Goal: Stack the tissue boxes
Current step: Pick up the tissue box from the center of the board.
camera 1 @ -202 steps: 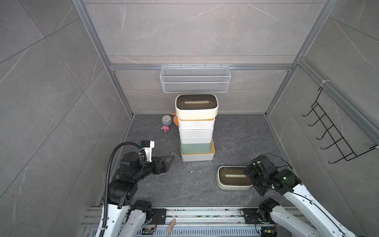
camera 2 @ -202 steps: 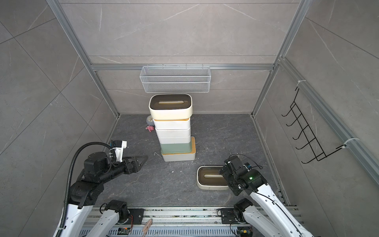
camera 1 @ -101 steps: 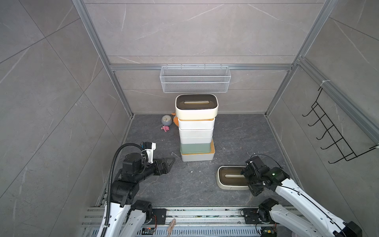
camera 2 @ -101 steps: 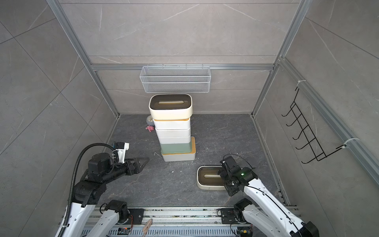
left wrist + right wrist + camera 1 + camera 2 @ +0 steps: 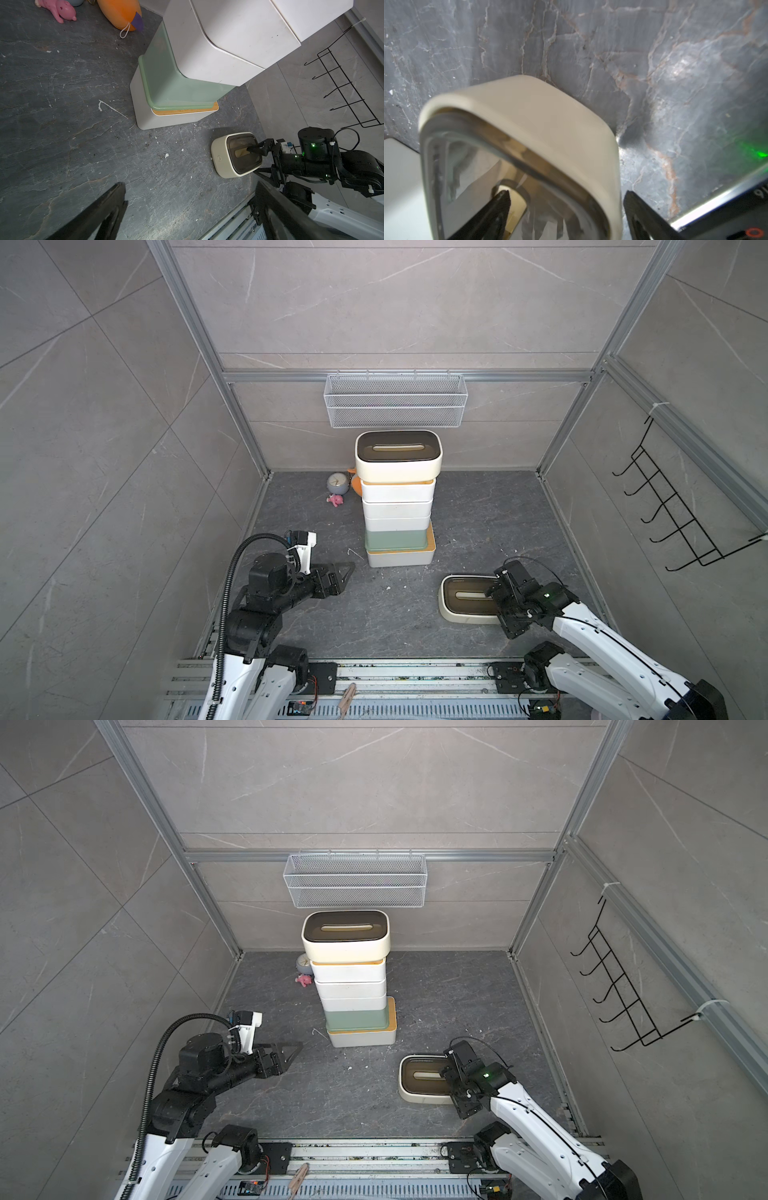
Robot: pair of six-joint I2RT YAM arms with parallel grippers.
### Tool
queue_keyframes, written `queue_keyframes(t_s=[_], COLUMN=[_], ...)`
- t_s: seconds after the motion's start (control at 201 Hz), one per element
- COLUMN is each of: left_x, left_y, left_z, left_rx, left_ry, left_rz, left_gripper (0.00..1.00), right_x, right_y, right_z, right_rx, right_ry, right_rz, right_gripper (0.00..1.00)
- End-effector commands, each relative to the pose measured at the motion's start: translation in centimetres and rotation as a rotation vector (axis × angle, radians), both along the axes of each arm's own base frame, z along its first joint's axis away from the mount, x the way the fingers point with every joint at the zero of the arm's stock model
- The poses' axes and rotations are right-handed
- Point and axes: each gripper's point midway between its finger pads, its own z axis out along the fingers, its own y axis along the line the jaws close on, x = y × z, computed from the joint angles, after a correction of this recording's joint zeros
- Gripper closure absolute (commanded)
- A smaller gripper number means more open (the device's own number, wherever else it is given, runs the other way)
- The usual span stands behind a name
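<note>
Several tissue boxes stand stacked at the back middle in both top views. A white one with a bamboo lid (image 5: 399, 559) is at the bottom and a mint green one (image 5: 395, 540) sits on it. White ones follow, and a rounded cream box with a dark lid (image 5: 398, 464) tops the pile. Another cream box (image 5: 461, 602) (image 5: 546, 116) lies alone on the floor at the front right. My right gripper (image 5: 496, 610) (image 5: 565, 193) is open and straddles its long wall, one finger in the lid slot and one outside. My left gripper (image 5: 347, 572) (image 5: 191, 184) is open over bare floor left of the stack.
A white wire basket (image 5: 395, 400) hangs on the back wall above the stack. A black hook rack (image 5: 681, 510) juts from the right wall. An orange fish toy (image 5: 120, 12), a pink toy (image 5: 335, 500) and a grey round clock (image 5: 337, 482) lie behind the stack's left side.
My right gripper has moved down onto the loose cream box, and its jaws have narrowed around the box's wall. The left gripper has sunk slightly.
</note>
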Motion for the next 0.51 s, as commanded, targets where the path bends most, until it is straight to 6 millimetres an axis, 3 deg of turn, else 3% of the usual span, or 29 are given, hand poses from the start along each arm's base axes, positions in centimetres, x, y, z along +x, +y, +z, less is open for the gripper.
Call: queue_keyframes(t_s=[0.0,0.504], left_x=[-0.08,-0.30], left_y=[-0.35,-0.38], left_z=[0.96,0.65], left_rx=[-0.012,-0.023], left_ry=[-0.055,-0.054], left_rz=[-0.028,-0.027], left_gripper=[0.00,0.00], right_x=[0.09,0.03], right_y=[-0.27,-0.56], right_z=[-0.66,-1.60], right_rx=[-0.006,0.001], right_ry=[0.006,-0.005], right_rz=[-0.039,-0.088], right_gripper=[0.12,0.17])
